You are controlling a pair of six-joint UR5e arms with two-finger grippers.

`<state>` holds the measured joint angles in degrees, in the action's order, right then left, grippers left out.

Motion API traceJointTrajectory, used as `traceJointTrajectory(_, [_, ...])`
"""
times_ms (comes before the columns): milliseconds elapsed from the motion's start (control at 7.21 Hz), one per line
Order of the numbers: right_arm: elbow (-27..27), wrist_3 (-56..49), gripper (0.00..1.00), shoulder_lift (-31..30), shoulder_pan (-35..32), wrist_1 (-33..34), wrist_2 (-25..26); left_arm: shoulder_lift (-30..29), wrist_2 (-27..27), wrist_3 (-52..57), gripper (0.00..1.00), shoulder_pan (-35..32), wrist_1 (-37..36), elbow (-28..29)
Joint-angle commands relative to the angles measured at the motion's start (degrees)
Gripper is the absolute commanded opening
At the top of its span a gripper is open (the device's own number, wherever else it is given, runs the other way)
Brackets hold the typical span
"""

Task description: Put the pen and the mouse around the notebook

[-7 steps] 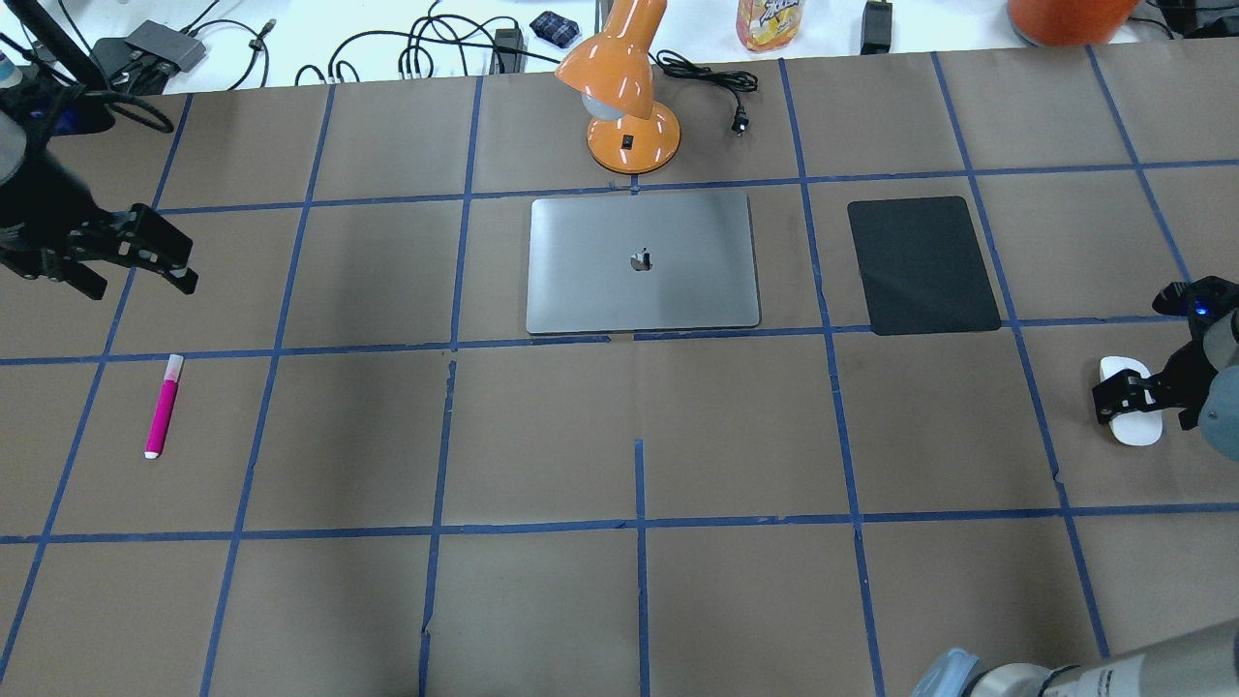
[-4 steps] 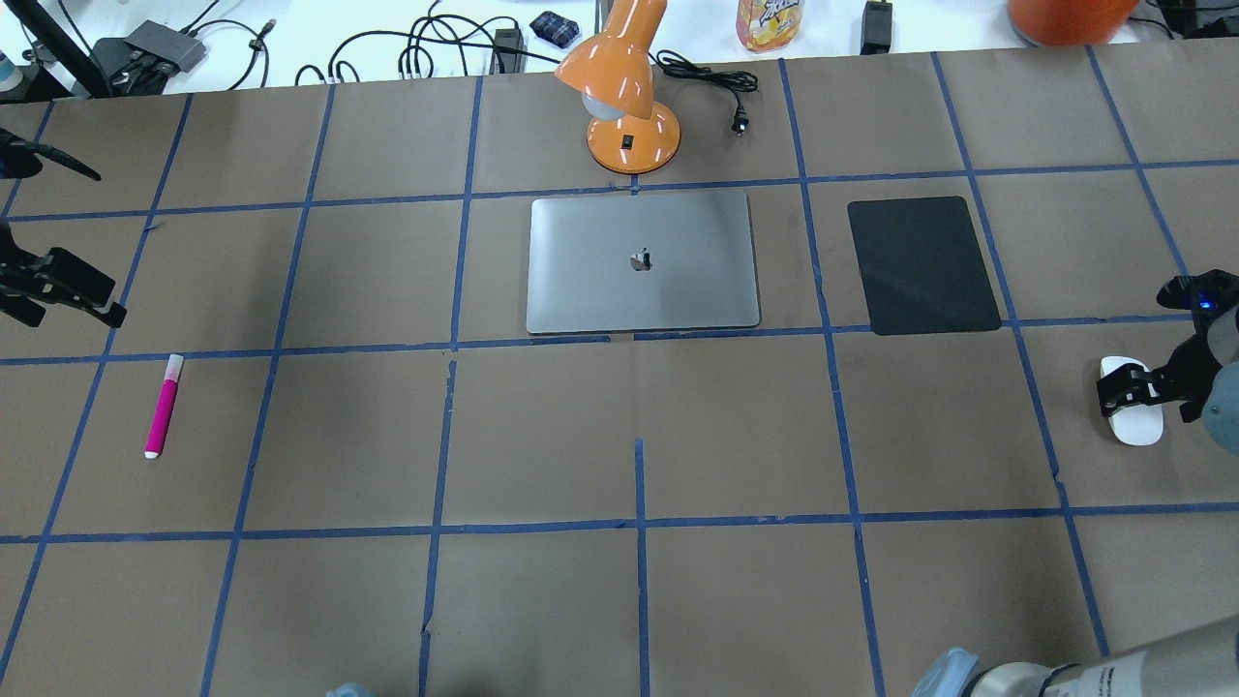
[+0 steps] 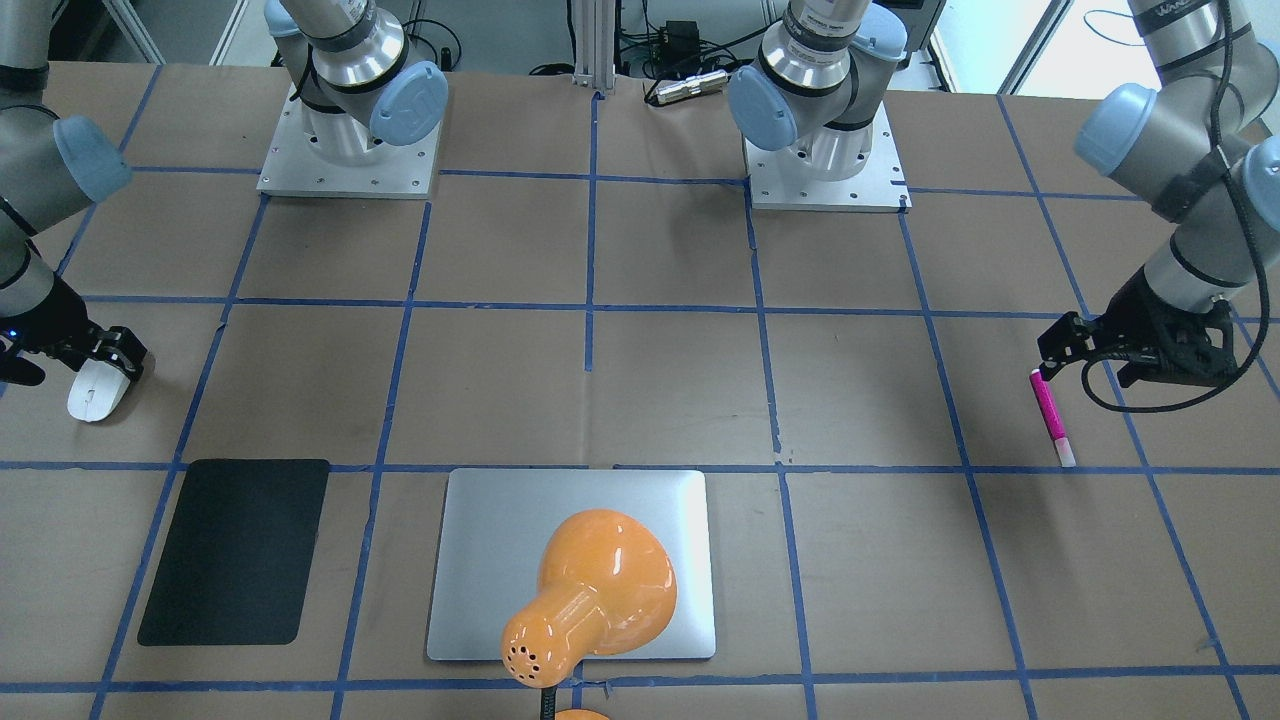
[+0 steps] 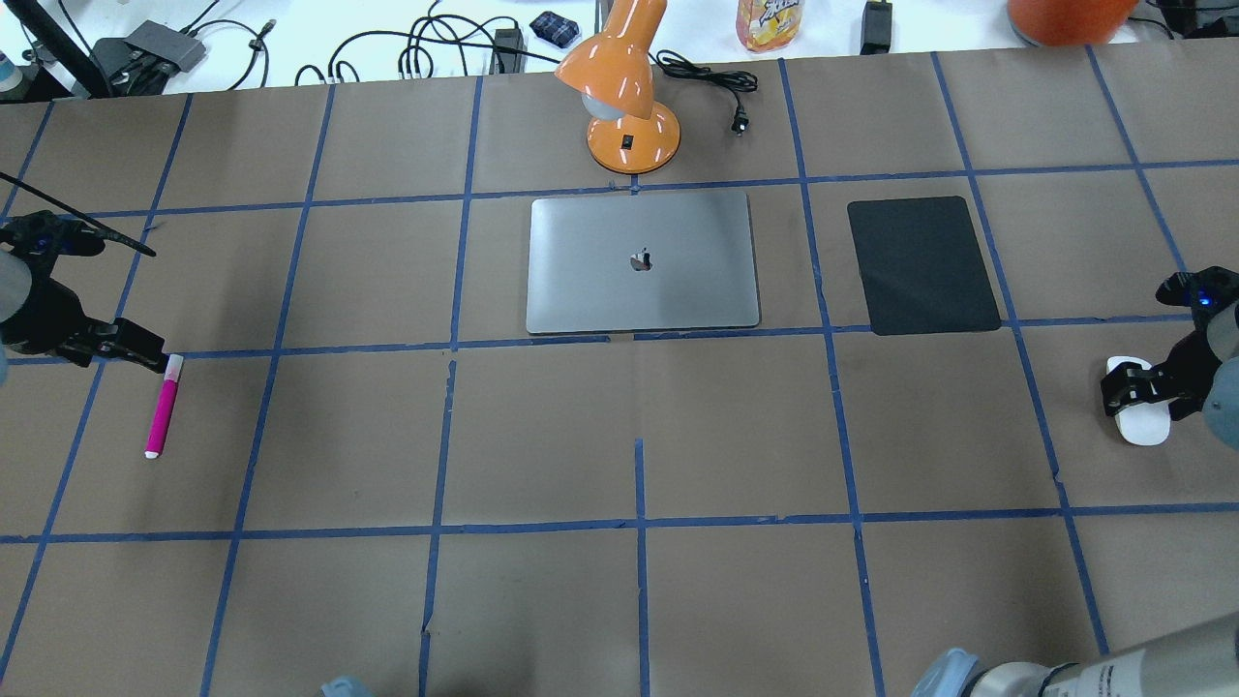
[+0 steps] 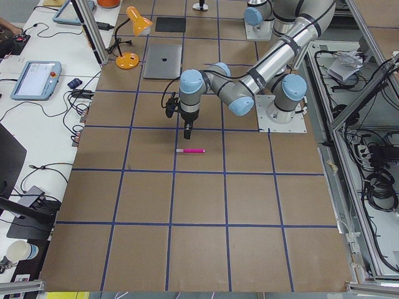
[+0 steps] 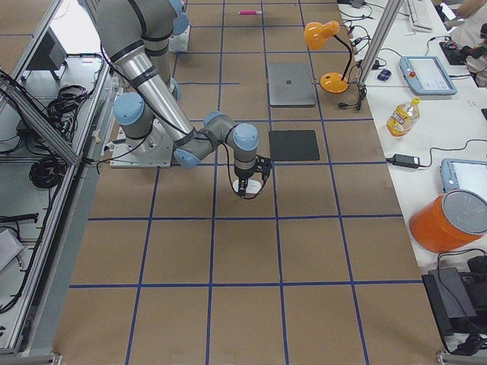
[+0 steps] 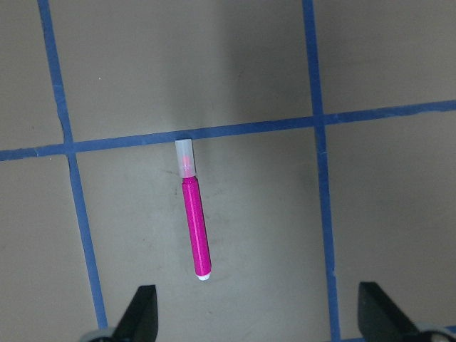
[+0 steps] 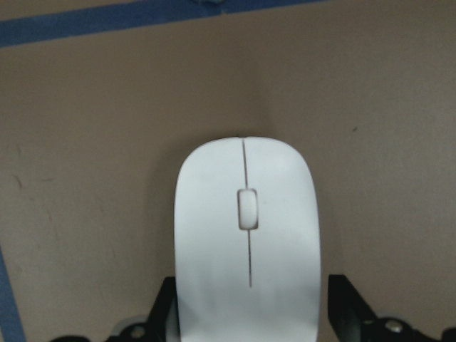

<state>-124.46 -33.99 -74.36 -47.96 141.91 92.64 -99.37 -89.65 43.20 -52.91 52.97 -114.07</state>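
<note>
The magenta pen [image 4: 162, 407] lies at the table's left, whitish cap pointing away from the robot. My left gripper [image 4: 135, 348] hovers above the pen. In the left wrist view the pen [image 7: 194, 224] lies lengthwise ahead of the left gripper [image 7: 256, 320], which is open wide and holds nothing. The white mouse [image 4: 1142, 428] sits at the far right. My right gripper [image 8: 249, 313] is open, with one finger on each side of the mouse [image 8: 246, 242], very close to it. The silver notebook [image 4: 641, 290] lies flat at the centre back.
An orange desk lamp [image 4: 629, 116] stands just behind the notebook, its cord trailing right. A black mat [image 4: 922, 263] lies to the notebook's right. Cables, adapters and a bottle [image 4: 770, 21] line the white bench beyond the table's far edge.
My left gripper moved from further back and left to above the pen. The right gripper shifted slightly over the mouse. Pen, mouse and notebook stayed where they were.
</note>
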Motion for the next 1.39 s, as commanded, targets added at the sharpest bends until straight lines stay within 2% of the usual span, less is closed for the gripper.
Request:
traceJointTrajectory(0, [0.0,0.0,0.53,-0.2,-0.2,0.1,0.0,-3.7,0.5,-0.3,1.0,2.1,-3.1,-1.2])
traceJointTrajectory(139, [0.7,0.1,0.53,-1.0,-0.5,-0.1,0.0,-5.6,0.5,-0.3,1.0,3.7,-6.4,-1.8])
traceJointTrajectory(277, [4.0,0.4,0.53,-1.7,-1.8,-3.8,0.0,-6.9,0.5,-0.4,1.0,3.7,-7.1,-1.8])
traceJointTrajectory(554, [13.9,0.8,0.52,-0.6,-6.9,-13.5,-0.2,-8.6,0.6,-0.5,1.0,3.7,-7.4,-1.7])
traceJointTrajectory(693, [19.7,2.1,0.52,2.3,-12.6,-15.5,-0.8,-9.4,0.6,-0.5,1.0,3.7,-7.5,-1.7])
traceJointTrajectory(832, [24.5,5.7,0.52,6.1,-18.1,-15.5,-0.6,-10.0,0.6,-0.5,1.0,3.7,-7.8,-1.6])
traceJointTrajectory(970, [26.5,11.1,0.51,9.0,-22.0,-15.4,-1.0,-11.0,0.5,-0.7,1.0,3.7,-9.3,-1.6])
traceJointTrajectory(1109, [26.7,17.0,0.51,10.4,-25.4,-14.5,-4.8,-11.8,0.7,-0.8,1.0,3.7,-9.9,-1.6])
traceJointTrajectory(1248, [27.0,19.0,0.51,12.7,-26.8,-12.3,-5.5,-12.4,2.7,-1.0,0.92,3.7,-11.1,-1.2])
